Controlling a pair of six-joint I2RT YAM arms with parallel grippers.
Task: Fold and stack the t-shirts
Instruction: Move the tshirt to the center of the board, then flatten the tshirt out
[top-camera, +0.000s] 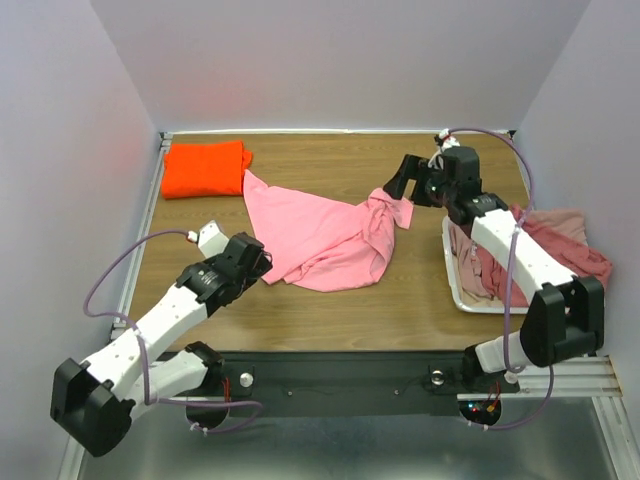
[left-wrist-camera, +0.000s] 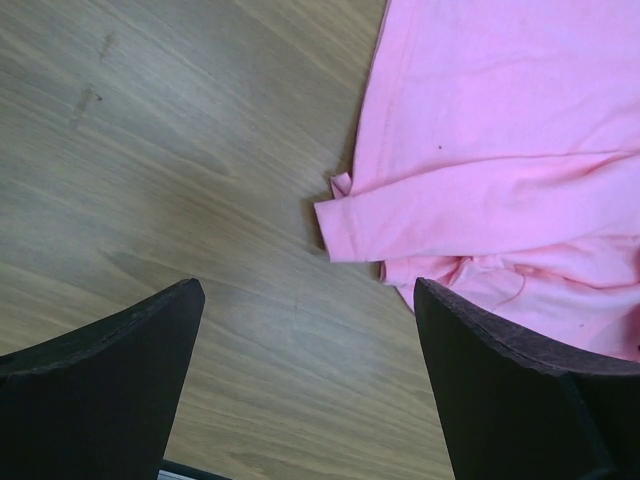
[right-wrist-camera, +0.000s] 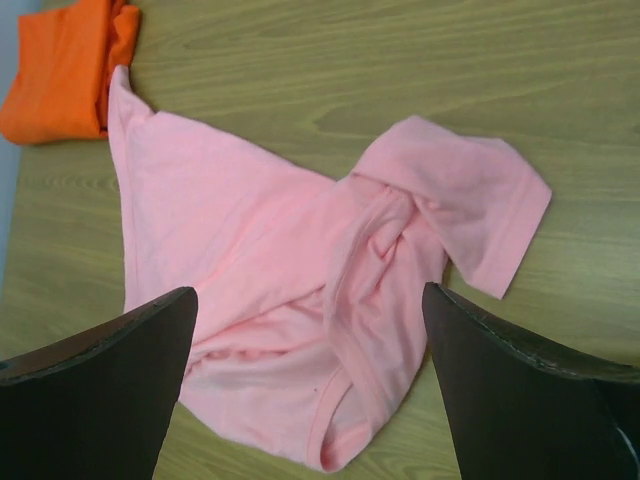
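Wooden table (top-camera: 400, 300), pink t-shirt (top-camera: 315, 230) lengthwise left-right

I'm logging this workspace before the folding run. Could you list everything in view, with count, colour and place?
orange t-shirt: one, bright orange, folded, far left corner of the table
pink t-shirt: one, light pink, rumpled, middle of the table, one corner reaching the orange t-shirt
heap of shirts: count unclear, dusty rose and pale pink, piled in the tray and spilling over its right side
tray: one, white, right side of the table
table: one, brown wood grain
left gripper: one, black fingers, open, over bare wood at the pink t-shirt's near left edge
right gripper: one, black fingers, open, above the pink t-shirt's right end
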